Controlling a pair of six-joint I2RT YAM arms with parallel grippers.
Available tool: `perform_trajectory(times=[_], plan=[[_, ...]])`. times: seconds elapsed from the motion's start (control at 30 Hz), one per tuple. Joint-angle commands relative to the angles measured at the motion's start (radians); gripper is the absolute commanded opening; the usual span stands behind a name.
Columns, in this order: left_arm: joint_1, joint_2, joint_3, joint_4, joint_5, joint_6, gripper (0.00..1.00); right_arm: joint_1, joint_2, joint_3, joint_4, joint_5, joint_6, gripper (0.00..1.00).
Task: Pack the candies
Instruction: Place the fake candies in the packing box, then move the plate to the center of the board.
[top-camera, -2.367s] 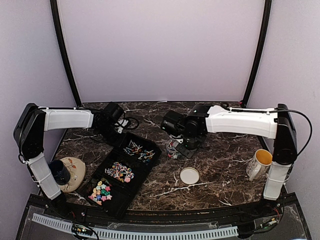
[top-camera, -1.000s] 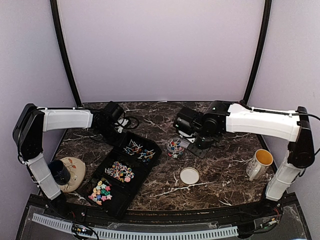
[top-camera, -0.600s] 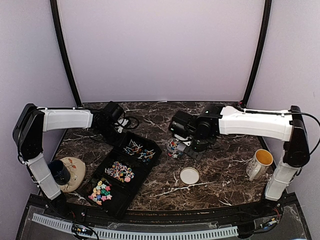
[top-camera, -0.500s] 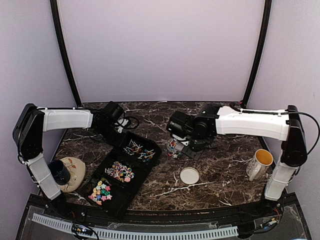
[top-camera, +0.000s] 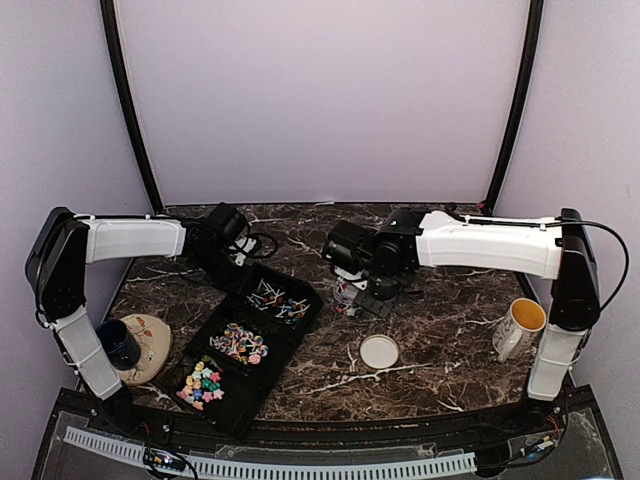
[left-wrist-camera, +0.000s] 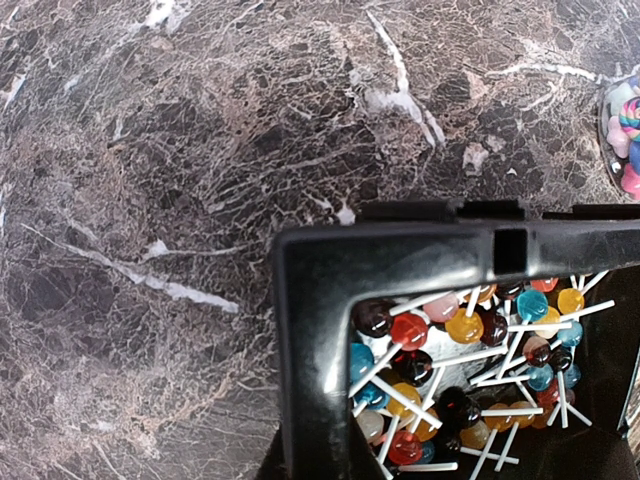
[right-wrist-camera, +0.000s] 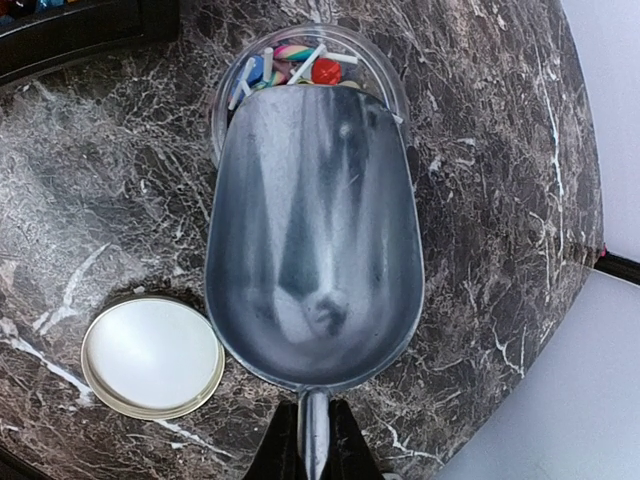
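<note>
Candies (top-camera: 240, 343) sorted in three tray (left-wrist-camera: 310, 300) bays, row running near-left to far-right, lollipop sticks pointing every way | more in jar (right-wrist-camera: 225, 95) under scoop (right-wrist-camera: 315, 240) tip | I see right gripper (right-wrist-camera: 313, 450) clamped on scoop handle | left gripper (top-camera: 228, 260) closed at tray's far corner

Dark marble desk (top-camera: 450, 300) from above. Left of centre, a black tray (top-camera: 300, 318) set at a slant, three compartments of candies (top-camera: 240, 343): stick ones farthest, round swirled ones in the middle, pastel stars nearest. Left fingers (top-camera: 231, 262) right at the tray's far corner, hard to pick out against the black. Right fingers (top-camera: 380, 290) low over the desk, reaching leftward, a grey metal scoop (top-camera: 362, 297) beneath, over a small clear jar (top-camera: 343, 296). White lid (top-camera: 379, 351) flat nearby. Mug (top-camera: 518, 326) far right; saucer (top-camera: 150, 345) with a dark cup (top-camera: 120, 342) far left.
</note>
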Motion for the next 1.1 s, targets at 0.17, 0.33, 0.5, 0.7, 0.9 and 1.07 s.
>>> perform_trajectory(times=[0.17, 0.33, 0.5, 0.7, 0.9, 1.07], plan=[[0.018, -0.027, 0.055, 0.001, -0.018, 0.012, 0.00, -0.032, -0.121, 0.013, 0.077, 0.097, 0.040, 0.00], [0.035, 0.017, 0.106, -0.023, -0.007, 0.016, 0.00, -0.064, -0.217, -0.122, 0.213, 0.115, 0.063, 0.00], [0.035, 0.114, 0.228, -0.077, -0.005, 0.042, 0.00, -0.089, -0.294, -0.259, 0.329, 0.098, 0.078, 0.00], [0.057, 0.266, 0.437, -0.119, 0.003, 0.093, 0.00, -0.100, -0.336, -0.400, 0.441, 0.098, 0.102, 0.00], [0.101, 0.420, 0.641, -0.144, 0.017, 0.161, 0.00, -0.123, -0.342, -0.472, 0.512, 0.113, 0.123, 0.00], [0.135, 0.510, 0.778, -0.158, 0.039, 0.191, 0.00, -0.149, -0.325, -0.494, 0.566, 0.116, 0.135, 0.00]])
